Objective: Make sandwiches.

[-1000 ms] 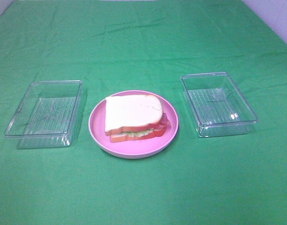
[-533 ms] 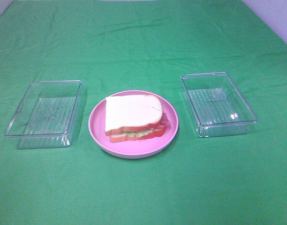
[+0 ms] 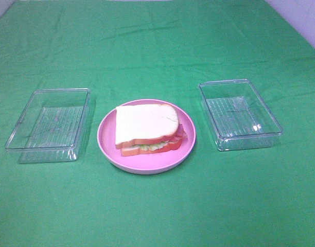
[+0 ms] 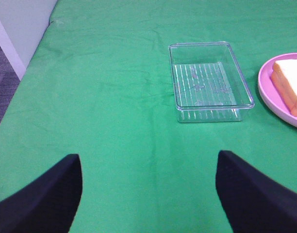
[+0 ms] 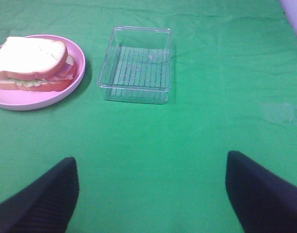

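A stacked toy sandwich [image 3: 147, 129] lies on the round pink plate [image 3: 108, 146] in the middle of the green cloth: white bread with orange-red crust on top, pale green lettuce and pink-red bacon showing at its edge. The right wrist view shows the sandwich [image 5: 34, 63] from the side; the left wrist view catches only its end [image 4: 290, 80]. Neither arm appears in the exterior high view. My left gripper [image 4: 148, 191] stands open over bare cloth, well short of the left tray. My right gripper [image 5: 151, 191] is open too, holding nothing.
Two clear plastic trays flank the plate, both holding nothing: one on the left [image 3: 48, 124], one on the right [image 3: 239, 113]. Grey floor [image 4: 3, 87] shows past the table's left edge. A small clear scrap [image 5: 279, 114] lies on the cloth at the right.
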`<state>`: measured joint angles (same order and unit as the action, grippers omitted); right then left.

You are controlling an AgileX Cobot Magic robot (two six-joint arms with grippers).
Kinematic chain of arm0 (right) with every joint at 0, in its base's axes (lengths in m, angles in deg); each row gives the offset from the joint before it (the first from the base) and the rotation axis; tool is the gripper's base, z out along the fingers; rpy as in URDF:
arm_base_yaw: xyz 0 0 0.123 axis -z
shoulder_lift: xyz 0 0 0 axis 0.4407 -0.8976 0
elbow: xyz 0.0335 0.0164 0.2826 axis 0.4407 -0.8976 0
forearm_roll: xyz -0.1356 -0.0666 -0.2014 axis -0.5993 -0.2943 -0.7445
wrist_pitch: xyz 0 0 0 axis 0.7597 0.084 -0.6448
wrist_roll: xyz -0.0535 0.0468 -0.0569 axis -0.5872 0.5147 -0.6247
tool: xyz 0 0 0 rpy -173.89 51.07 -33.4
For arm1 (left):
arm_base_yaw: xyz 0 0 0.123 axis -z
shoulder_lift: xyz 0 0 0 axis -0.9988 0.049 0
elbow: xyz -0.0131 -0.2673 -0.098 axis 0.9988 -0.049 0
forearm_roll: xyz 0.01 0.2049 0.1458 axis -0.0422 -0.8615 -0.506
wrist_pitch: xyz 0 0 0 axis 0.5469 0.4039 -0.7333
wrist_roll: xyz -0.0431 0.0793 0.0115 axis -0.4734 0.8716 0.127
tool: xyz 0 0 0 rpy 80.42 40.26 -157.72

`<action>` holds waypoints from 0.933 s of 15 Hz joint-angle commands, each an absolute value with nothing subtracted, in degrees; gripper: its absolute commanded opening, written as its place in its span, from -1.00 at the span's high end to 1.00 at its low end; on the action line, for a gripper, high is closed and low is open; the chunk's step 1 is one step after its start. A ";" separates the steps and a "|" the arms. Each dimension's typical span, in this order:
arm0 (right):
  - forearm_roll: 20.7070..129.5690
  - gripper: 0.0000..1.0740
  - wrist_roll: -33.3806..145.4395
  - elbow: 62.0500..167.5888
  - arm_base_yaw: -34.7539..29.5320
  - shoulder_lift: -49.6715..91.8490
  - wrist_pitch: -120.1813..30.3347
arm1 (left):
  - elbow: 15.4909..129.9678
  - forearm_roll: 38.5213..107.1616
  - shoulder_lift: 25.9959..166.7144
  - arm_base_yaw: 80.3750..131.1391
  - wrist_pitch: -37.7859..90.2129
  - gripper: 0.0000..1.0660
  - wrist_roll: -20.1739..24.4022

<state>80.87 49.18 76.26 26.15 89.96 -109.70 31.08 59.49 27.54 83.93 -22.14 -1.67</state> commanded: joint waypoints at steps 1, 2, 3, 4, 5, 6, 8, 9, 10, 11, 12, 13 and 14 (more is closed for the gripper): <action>80.92 -0.42 48.44 76.09 26.44 91.05 -109.18 | 30.96 59.49 26.34 84.21 -21.80 -0.38 -1.67; 80.92 -0.42 48.44 76.09 26.44 90.93 -109.18 | 30.96 59.49 26.34 84.27 -21.80 -0.38 -1.67; 80.92 -0.42 48.44 76.09 26.44 90.82 -109.18 | 30.96 59.49 26.34 84.96 -21.80 -0.38 -1.67; 80.92 -0.42 48.44 76.09 26.44 90.82 -109.18 | 30.96 59.49 26.34 85.70 -21.80 -0.38 -1.67; 80.92 -0.42 48.44 76.09 26.44 90.82 -109.18 | 30.96 59.49 26.34 86.28 -21.80 -0.38 -1.67; 80.92 -0.42 48.44 76.09 26.44 90.82 -109.18 | 30.96 59.49 26.34 86.51 -21.80 -0.38 -1.67; 80.92 -0.42 48.44 76.09 26.44 90.82 -109.18 | 30.96 59.49 26.28 86.51 -21.80 -0.38 -1.67; 80.92 -0.42 48.44 76.09 26.44 90.82 -109.18 | 30.96 59.49 26.28 86.51 -21.80 -0.38 -1.67; 80.92 -0.42 48.44 76.09 26.44 90.82 -109.18 | 30.96 59.49 26.28 86.51 -21.80 -0.38 -1.67; 80.92 -0.42 48.44 76.09 26.44 90.82 -109.18 | 30.96 59.49 26.28 86.51 -21.80 -0.38 -1.67; 80.92 -0.42 48.44 76.09 26.44 90.82 -109.18 | 30.96 59.49 26.28 86.51 -21.80 -0.38 -1.67; 80.92 -0.42 48.44 76.09 26.44 90.82 -109.18 | 30.96 59.49 26.28 86.51 -21.80 -0.38 -1.67; 80.92 -0.42 48.44 76.09 26.44 90.82 -109.18 | 30.96 59.49 26.28 86.51 -21.80 -0.38 -1.67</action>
